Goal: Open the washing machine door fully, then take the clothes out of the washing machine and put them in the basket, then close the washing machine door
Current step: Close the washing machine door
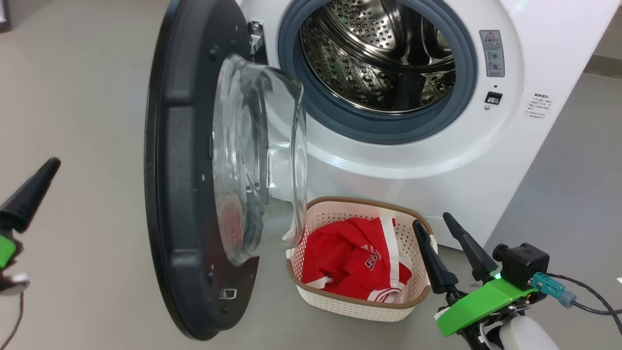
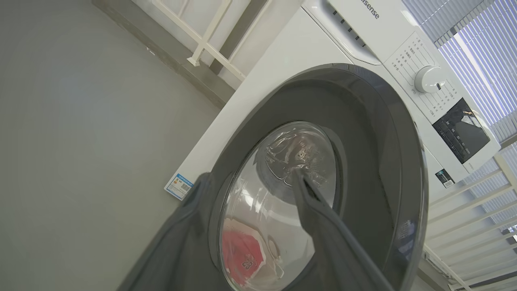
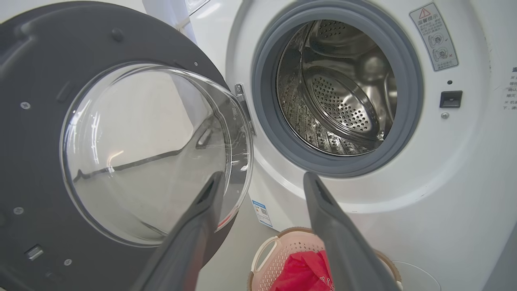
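Observation:
The white washing machine (image 1: pixel 437 160) has its door (image 1: pixel 180 194) swung out to the left, glass bowl (image 1: pixel 257 165) facing the opening. The steel drum (image 1: pixel 379 63) shows bare metal where I see into it. Below the opening stands the cream basket (image 1: pixel 359 304) holding red clothes (image 1: pixel 350 257) with white trim. My right gripper (image 1: pixel 431 219) is open, just right of the basket, with nothing between its fingers; in its wrist view it (image 3: pixel 262 178) points at the seal (image 3: pixel 282 145). My left gripper (image 2: pixel 250 173) is open on the door's outer side (image 2: pixel 363 161); one finger (image 1: pixel 34 192) shows at far left.
Grey floor (image 1: pixel 82 97) stretches left of the door and right of the machine. White railings (image 2: pixel 210 36) and window blinds (image 2: pixel 476 48) stand behind the machine. A cable (image 1: pixel 588 296) trails from my right wrist.

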Available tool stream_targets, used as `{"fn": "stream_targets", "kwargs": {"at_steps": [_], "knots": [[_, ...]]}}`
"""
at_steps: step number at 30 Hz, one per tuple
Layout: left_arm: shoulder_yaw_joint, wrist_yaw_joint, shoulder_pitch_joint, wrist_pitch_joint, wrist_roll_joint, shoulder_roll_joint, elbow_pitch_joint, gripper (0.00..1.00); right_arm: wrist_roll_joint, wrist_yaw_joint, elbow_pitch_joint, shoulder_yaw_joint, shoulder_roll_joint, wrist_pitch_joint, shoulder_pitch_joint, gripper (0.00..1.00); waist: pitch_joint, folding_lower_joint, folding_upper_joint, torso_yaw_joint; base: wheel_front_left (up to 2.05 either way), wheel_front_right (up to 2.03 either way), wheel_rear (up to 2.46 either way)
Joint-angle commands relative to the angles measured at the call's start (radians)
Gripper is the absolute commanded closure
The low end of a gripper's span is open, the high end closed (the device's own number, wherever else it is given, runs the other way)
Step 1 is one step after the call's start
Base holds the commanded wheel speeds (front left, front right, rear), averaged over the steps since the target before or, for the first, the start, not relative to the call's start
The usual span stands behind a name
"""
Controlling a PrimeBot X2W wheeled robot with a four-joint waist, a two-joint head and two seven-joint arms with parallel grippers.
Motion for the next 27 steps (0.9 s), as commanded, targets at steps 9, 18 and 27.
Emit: {"fn": "stream_targets", "kwargs": {"at_steps": [9,18,27], "knots": [[0.039,-0.073,0.112,-0.206,0.181,0.028,-0.069,0.0,0.008,0.002,-0.03,0.02,0.001,-0.005,0.0,0.0,-0.01,0.0,0.0,0.016,0.0,0.0,0.0],[0.014,-0.093,0.222,-0.416,0.361,-0.004,-0.086,0.0,0.006,0.002,-0.037,0.018,-0.004,-0.005,-0.001,0.0,-0.009,0.0,0.0,0.022,0.0,0.0,0.0],[-0.04,-0.073,0.289,-0.623,0.538,-0.056,-0.05,0.0,0.003,0.002,-0.042,0.014,-0.003,-0.005,0.007,0.0,-0.013,0.0,0.0,0.032,0.0,0.0,0.0]]}}
